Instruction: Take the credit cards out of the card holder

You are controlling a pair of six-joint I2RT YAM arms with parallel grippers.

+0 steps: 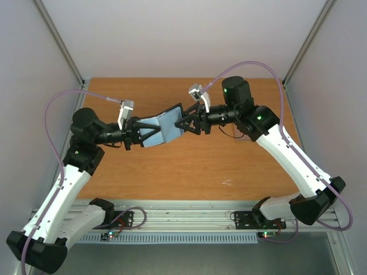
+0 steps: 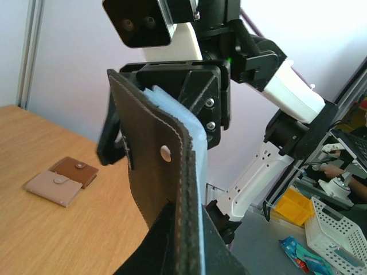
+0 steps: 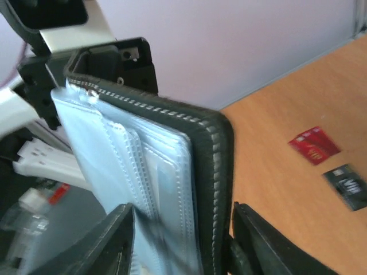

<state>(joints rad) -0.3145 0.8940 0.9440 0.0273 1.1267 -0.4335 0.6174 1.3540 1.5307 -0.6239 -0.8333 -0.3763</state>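
Observation:
The card holder (image 1: 163, 129) hangs in the air over the middle of the table, black outside with pale blue-grey sleeves fanned open (image 3: 137, 172). My left gripper (image 1: 139, 133) is shut on its left edge; in the left wrist view its fingers (image 2: 229, 258) pinch the stitched cover (image 2: 155, 166). My right gripper (image 1: 182, 125) stands open around the opposite edge, with its fingers (image 3: 261, 243) spread on either side of the holder and a small gap to the black cover. Two credit cards lie on the table: a dark red one (image 3: 313, 145) and a black one (image 3: 346, 184).
A brown wallet (image 2: 62, 179) and a beige one lie flat on the wooden table (image 1: 189, 172), on its left part. Grey walls close in the table at the back and sides. Bins and clutter show beyond the table (image 2: 338, 229).

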